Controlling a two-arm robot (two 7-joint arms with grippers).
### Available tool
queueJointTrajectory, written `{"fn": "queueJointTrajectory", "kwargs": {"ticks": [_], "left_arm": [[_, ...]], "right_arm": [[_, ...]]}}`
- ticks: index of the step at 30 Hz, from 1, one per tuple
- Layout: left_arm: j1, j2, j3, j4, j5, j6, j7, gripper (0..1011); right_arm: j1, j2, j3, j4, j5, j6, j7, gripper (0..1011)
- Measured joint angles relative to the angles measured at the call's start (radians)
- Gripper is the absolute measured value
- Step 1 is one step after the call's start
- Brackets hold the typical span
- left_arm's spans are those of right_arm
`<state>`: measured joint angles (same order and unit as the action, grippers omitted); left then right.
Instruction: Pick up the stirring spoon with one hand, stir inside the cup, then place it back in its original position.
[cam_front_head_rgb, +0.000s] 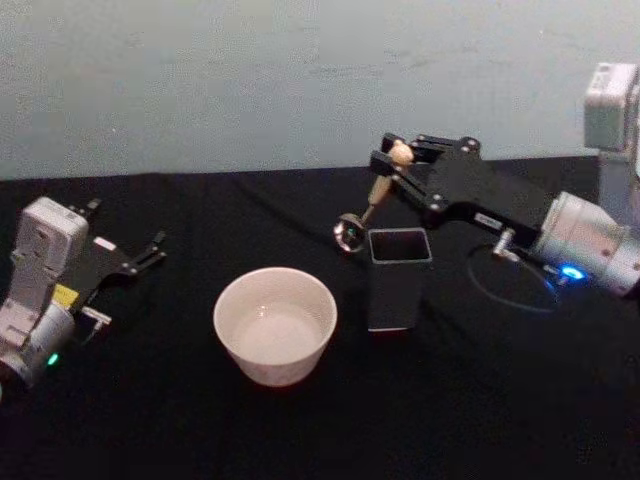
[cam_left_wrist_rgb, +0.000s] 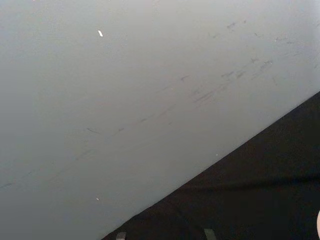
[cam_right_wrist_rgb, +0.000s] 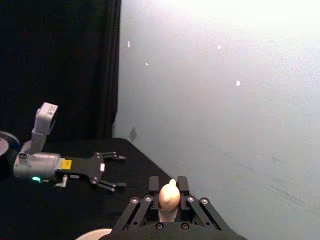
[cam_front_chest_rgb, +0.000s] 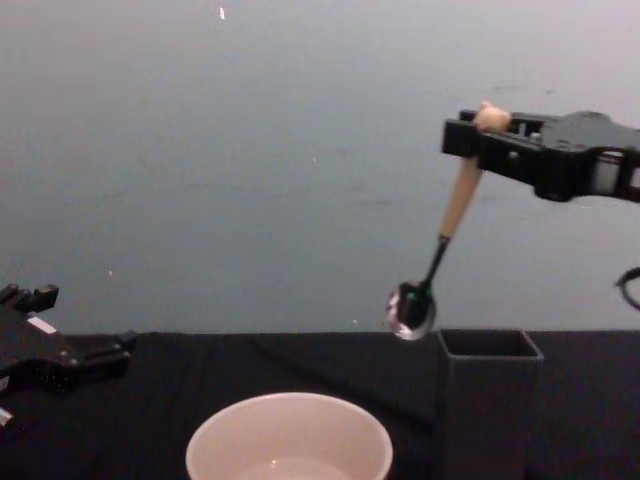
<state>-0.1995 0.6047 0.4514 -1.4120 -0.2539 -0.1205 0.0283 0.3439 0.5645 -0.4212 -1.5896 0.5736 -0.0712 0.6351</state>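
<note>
Centre right, the right end effector (cam_front_head_rgb: 397, 160) grips the spoon (cam_front_head_rgb: 372, 200) by its handle, bowl just left of the holder (cam_front_head_rgb: 399, 285) rim; the left end effector (cam_front_head_rgb: 140, 258) sits open, far left.

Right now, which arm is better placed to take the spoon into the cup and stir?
Right. The right gripper is shut on the stirring spoon, whose bowl hangs beside the top of the holder, near the cup. The left gripper is parked open at the far left, holding nothing.
</note>
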Motion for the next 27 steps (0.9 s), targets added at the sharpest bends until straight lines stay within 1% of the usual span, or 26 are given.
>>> {"fn": "queueJointTrajectory", "kwargs": {"ticks": [5, 14, 22, 27], "left_arm": [[0.000, 0.000, 0.000, 0.000, 0.000, 0.000, 0.000, 1001], [0.000, 0.000, 0.000, 0.000, 0.000, 0.000, 0.000, 1001], [0.000, 0.000, 0.000, 0.000, 0.000, 0.000, 0.000, 1001], [0.000, 0.000, 0.000, 0.000, 0.000, 0.000, 0.000, 1001]], "right_arm": [[-0.034, 0.033, 0.031, -0.025, 0.013, 0.008, -0.021, 211], [-0.073, 0.062, 0.077, -0.050, 0.031, 0.009, -0.044, 211], [-0.096, 0.077, 0.090, -0.063, 0.039, 0.023, -0.048, 211], [-0.101, 0.079, 0.089, -0.057, 0.038, 0.036, -0.051, 211]]}}
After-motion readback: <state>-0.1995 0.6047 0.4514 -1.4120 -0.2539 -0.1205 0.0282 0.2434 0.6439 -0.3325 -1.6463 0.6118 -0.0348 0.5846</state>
